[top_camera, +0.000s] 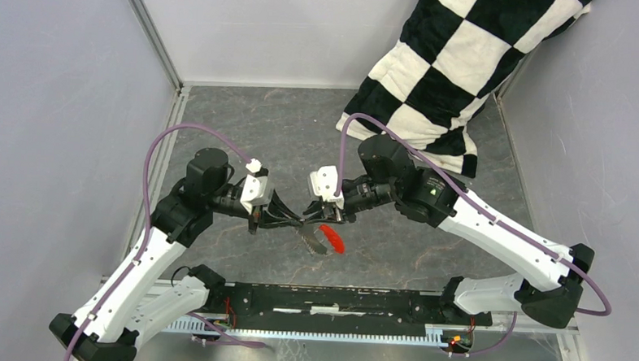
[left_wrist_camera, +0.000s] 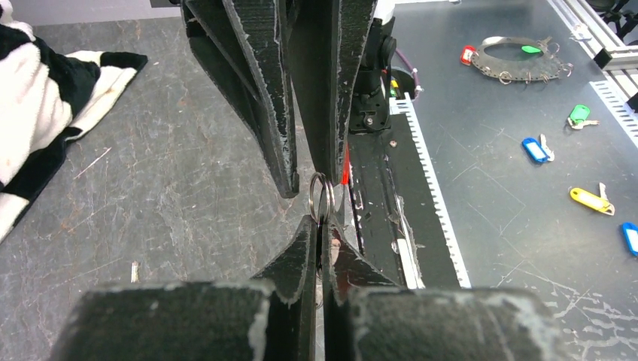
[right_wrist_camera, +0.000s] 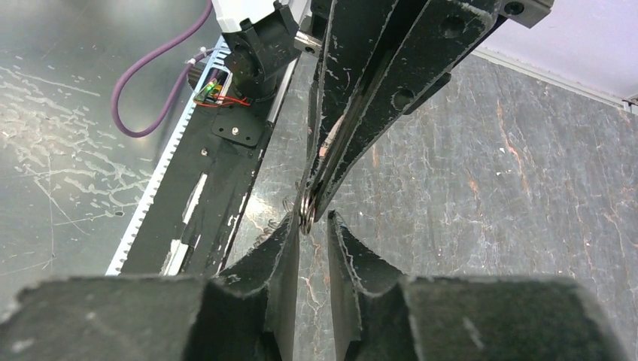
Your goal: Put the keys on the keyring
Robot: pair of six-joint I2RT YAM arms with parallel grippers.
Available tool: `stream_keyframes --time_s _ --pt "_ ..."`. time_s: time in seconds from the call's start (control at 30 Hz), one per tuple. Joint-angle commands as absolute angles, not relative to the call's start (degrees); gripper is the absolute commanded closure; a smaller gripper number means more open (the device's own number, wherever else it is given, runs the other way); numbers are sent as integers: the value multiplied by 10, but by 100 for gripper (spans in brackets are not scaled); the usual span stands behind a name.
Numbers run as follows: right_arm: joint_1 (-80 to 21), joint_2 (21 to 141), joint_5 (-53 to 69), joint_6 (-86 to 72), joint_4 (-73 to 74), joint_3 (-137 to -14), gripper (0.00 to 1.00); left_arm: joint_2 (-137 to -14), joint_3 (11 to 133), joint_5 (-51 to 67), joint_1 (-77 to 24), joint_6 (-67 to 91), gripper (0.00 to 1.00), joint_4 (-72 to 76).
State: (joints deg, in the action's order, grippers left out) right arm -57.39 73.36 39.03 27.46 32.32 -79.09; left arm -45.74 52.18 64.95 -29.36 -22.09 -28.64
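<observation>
The left end effector [left_wrist_camera: 322, 224] is clamped shut on the keyring [left_wrist_camera: 322, 197]. In the left wrist view, at centre frame, its two fingers press together and the thin metal loop stands upright out of their tips. The right end effector [right_wrist_camera: 312, 222] faces it tip to tip. Its fingers are a little apart, with a narrow gap showing between them in the right wrist view. The loop sits at the mouth of that gap, close against the finger on the left of the frame. Whether it touches that finger cannot be told.

From above, the two end effectors meet just below centre frame, held up over the grey counter [top_camera: 286, 130]. The red tag [top_camera: 332, 240] hangs right under them. The small grey thing beside it is a key with a toothed edge.

A black-and-white checked cloth [top_camera: 451, 64] lies at the upper right of the top view, against the back wall.

In the left wrist view, a metal plate [left_wrist_camera: 496, 248] fills the right side. On it lie coloured fobs: blue [left_wrist_camera: 536, 149], green [left_wrist_camera: 578, 114] and yellow [left_wrist_camera: 589, 199]. A dark disc [left_wrist_camera: 523, 62] with small rings round its rim sits at the upper right.
</observation>
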Motion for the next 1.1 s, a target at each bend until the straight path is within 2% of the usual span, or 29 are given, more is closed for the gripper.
stream_keyframes --time_s 0.0,0.23,0.33,0.47,0.53,0.57,0.6,0.63,0.7,0.77,0.83,1.07 --pt "-572 736 389 261 295 -808 74 -445 520 695 -295 -220 98 -283" --pt "-572 743 400 251 284 -809 74 -442 518 697 -295 -223 98 -283" --pt "-572 747 404 249 284 -809 82 -440 516 698 -295 -226 98 -284" --pt "-572 753 411 243 282 -810 99 -442 516 698 -295 -227 98 -285" --pt "-572 753 410 239 274 -803 99 -442 517 697 -295 -228 98 -285" --pt "-572 750 406 235 267 -797 99 -442 517 695 -295 -229 92 -284" --pt "-572 744 400 230 255 -787 99 -441 520 688 -295 -228 72 -285" --pt "-572 734 397 225 241 -773 99 -439 521 679 -296 -228 61 -285" --pt "-572 715 396 207 205 -744 100 -432 528 658 -295 -235 51 -286" --pt "-571 690 398 185 159 -713 100 -417 531 638 -295 -252 33 -285" --pt "-571 671 402 164 125 -688 100 -397 532 608 -295 -275 27 -287" --pt "-570 601 400 77 -32 -567 99 -323 518 525 -295 -338 27 -296"
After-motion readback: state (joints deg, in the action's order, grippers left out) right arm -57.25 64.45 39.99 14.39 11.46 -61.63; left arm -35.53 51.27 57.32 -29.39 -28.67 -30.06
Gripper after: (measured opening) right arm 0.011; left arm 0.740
